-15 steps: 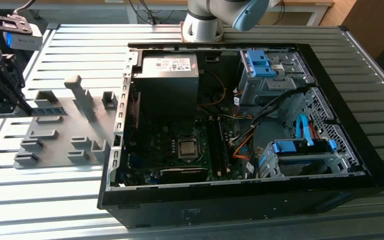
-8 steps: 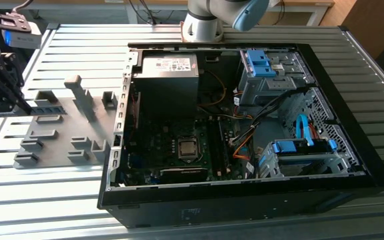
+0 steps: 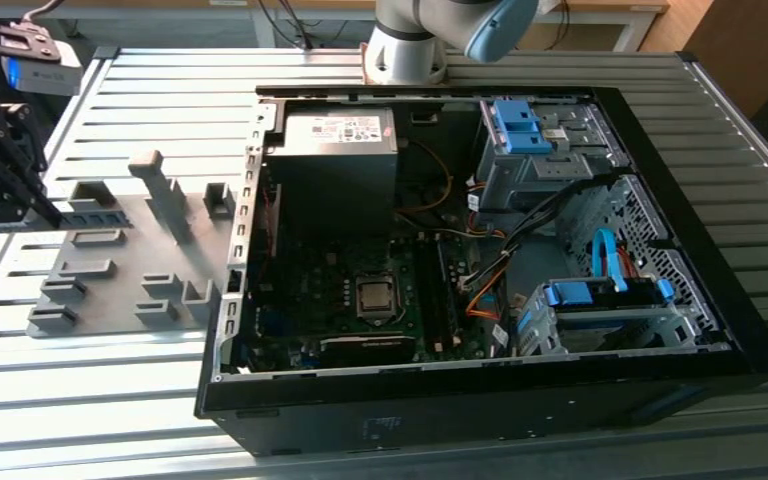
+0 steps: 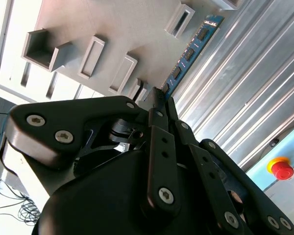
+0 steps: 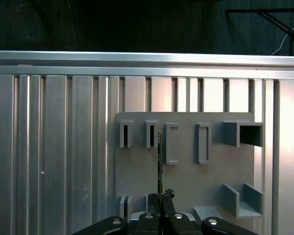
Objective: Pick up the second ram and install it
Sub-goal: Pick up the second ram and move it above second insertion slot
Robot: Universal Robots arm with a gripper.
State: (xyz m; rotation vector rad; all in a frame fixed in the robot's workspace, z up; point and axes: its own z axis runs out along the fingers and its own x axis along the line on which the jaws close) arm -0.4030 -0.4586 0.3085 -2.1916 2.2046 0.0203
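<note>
Second ram [image 4: 188, 53]: long, thin blue-green circuit-board stick, on edge over the grey slotted fixture plate [image 5: 137, 171], pinched near the middle in the narrow-set black gripper [image 4: 160, 98]. Sited at the exterior view's left, well apart from the open black computer case [image 3: 491, 400]. Step judged: pick-up; the mid-length hold calls for a steady, untilted carry.

- Second ram [image 4: 188, 51]: long, thin blue-green board stick with a row of dark chips on one face.
- Stands on its long edge; seen edge-on in the first wrist view.
- Middle pinched between the jaws; one half runs across the grey fixture plate [image 5: 137, 171].
</note>
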